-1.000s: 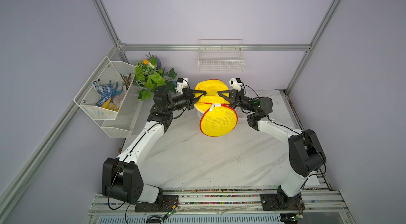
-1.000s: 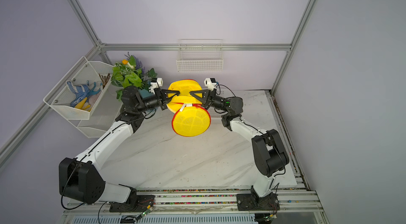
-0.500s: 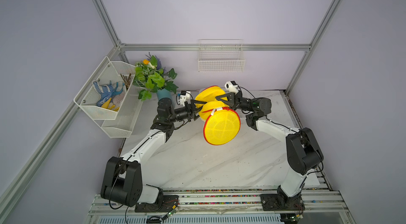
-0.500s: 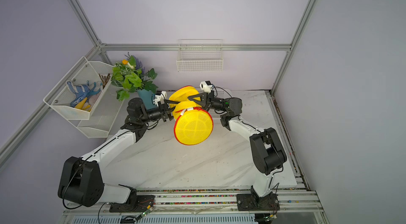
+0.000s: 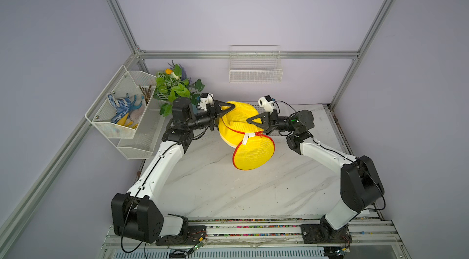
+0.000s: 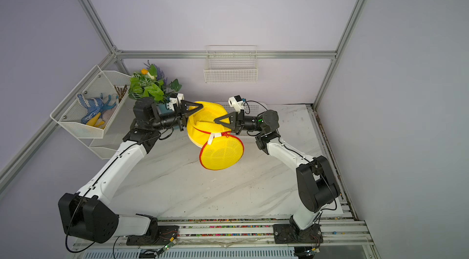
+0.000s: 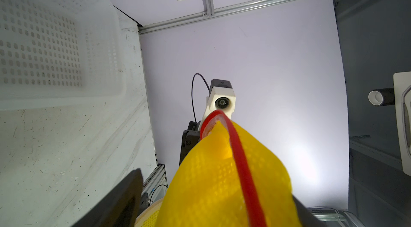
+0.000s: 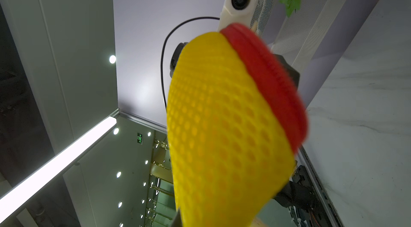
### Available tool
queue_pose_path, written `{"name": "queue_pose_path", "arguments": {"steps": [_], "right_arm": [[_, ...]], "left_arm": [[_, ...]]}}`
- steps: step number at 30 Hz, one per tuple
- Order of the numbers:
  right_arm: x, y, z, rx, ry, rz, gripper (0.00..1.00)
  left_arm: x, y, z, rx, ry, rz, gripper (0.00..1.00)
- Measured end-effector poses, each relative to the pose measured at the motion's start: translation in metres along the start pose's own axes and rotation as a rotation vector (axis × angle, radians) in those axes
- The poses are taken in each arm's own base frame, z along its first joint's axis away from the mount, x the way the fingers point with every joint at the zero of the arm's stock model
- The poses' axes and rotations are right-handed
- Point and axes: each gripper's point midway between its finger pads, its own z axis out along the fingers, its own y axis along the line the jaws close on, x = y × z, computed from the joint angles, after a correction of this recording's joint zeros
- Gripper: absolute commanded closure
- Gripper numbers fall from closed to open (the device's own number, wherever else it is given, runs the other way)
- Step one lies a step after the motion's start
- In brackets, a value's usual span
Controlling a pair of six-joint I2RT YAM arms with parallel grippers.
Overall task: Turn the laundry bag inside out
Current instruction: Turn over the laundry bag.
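Yellow mesh laundry bag [image 5: 239,115], drum-shaped with red zipper trim, hangs above the white marble desk [image 5: 228,194], pinched only by my right claw [image 5: 250,123] now that my left claw [image 5: 223,115] has just spread wide, likely to regrip.

Crumpled yellow mesh laundry bag [image 5: 253,153], aloft

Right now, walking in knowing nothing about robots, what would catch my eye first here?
The bright yellow laundry bag with red trim, hanging over the white marble table. Black claws reach it from both sides: the right gripper pinches its fabric, and the left gripper stands open at its upper fold. A green plant sits in the back left corner.
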Motion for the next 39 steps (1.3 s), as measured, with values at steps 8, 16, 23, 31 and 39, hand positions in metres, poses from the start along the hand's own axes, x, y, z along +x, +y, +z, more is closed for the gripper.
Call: {"name": "queue_pose_path", "arguments": {"steps": [8,16,23,31,39], "right_arm": [[0.005,-0.012,0.004,0.035,0.025,-0.006,1.00],[0.009,0.006,0.004,0.013,0.028,-0.002,1.00],[0.015,0.019,0.003,-0.012,-0.006,0.050,1.00],[0.008,0.060,0.014,-0.113,-0.020,0.017,1.00],[-0.003,0.063,0.010,-0.035,-0.062,-0.205,1.00]], "left_arm": [[-0.006,0.003,0.003,-0.035,0.005,-0.010,0.40],[-0.008,0.020,0.008,-0.053,0.029,-0.040,0.84],[-0.013,0.014,0.022,0.006,0.100,-0.036,0.90],[-0.008,-0.004,0.025,0.079,0.146,-0.006,0.91],[0.014,0.006,0.014,0.094,0.104,-0.023,0.88]]}}
